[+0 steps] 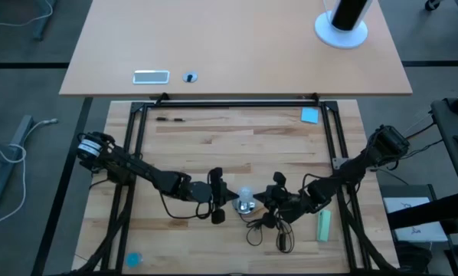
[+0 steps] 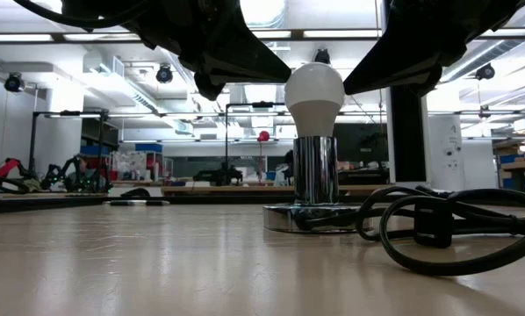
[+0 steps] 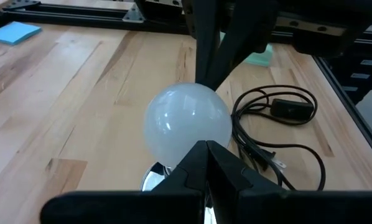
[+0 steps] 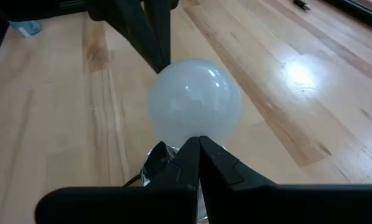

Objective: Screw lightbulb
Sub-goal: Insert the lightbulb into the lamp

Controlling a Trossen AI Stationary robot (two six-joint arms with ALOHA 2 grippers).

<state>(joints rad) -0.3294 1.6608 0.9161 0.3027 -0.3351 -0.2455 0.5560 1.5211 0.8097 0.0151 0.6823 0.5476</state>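
The white frosted lightbulb [image 2: 313,92] stands upright with its base in the chrome socket [image 2: 315,167], whose round foot rests on the wooden table. My left gripper [image 3: 206,149] is shut, its tip at the bulb's left side [image 1: 246,198]. My right gripper [image 4: 198,144] is shut too, its tip at the bulb's right side. Both point slanting down at the globe from opposite sides. The socket's black cord [image 2: 447,224] lies coiled to the right of the foot. My left gripper has its shut fingertips [image 3: 206,147] right at the globe's left side, slanting down from the table's left; whether they touch the glass I cannot tell. My right gripper has its shut fingertips [image 4: 198,142] at the opposite side, slanting down from the right; touching or not, I cannot tell.
A pale green block [image 1: 324,225] lies right of the cord, near the right arm. A blue note [image 1: 311,115] sits at the far right of the board and dark pens [image 1: 170,119] at the far left. Black frame rails [image 1: 137,146] border the wooden top.
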